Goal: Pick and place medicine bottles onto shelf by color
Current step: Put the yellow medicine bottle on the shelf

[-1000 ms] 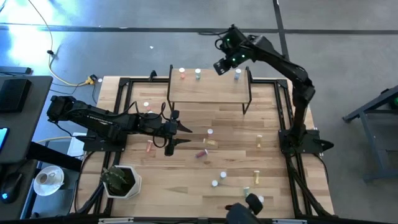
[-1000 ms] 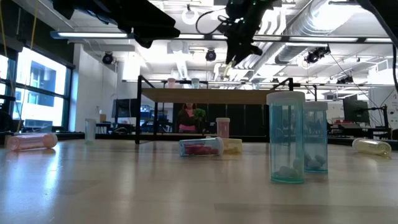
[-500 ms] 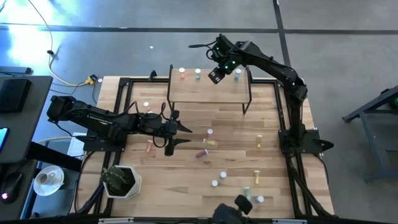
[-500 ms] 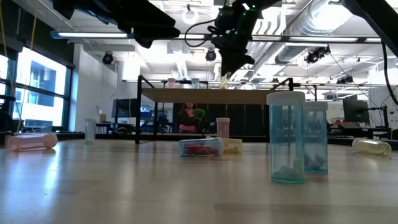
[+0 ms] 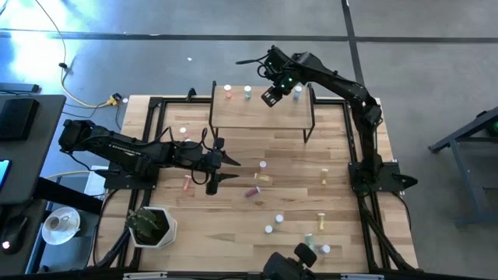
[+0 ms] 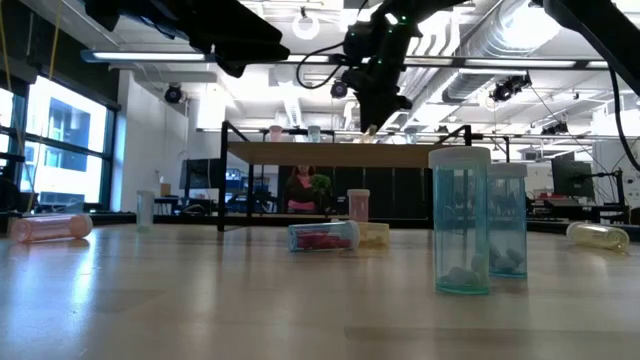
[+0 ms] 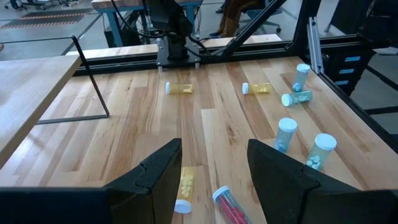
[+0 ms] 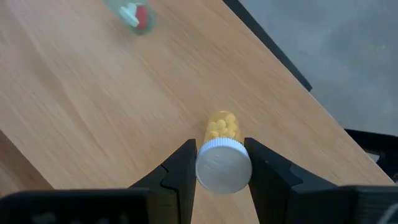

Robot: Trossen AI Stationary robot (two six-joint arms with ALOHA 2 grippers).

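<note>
Yellow bottle [image 8: 222, 149] sits clamped between the right gripper's [image 5: 269, 95] fingers, above the shelf [image 5: 261, 117] near its far edge, close to three bottles [image 5: 247, 92] standing there. The left gripper [image 7: 214, 168] hovers with jaws apart over open tabletop [image 5: 296, 171], with lying bottles just beside it.

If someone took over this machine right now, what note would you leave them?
Right end effector: shut on a yellow bottle, held over the shelf.
Left end effector: open, empty, above the table's middle.
Done: three bottles stand along the shelf's far edge.
Left: set the yellow one down, then sort the bottles scattered on the tabletop, some standing, some lying.
</note>
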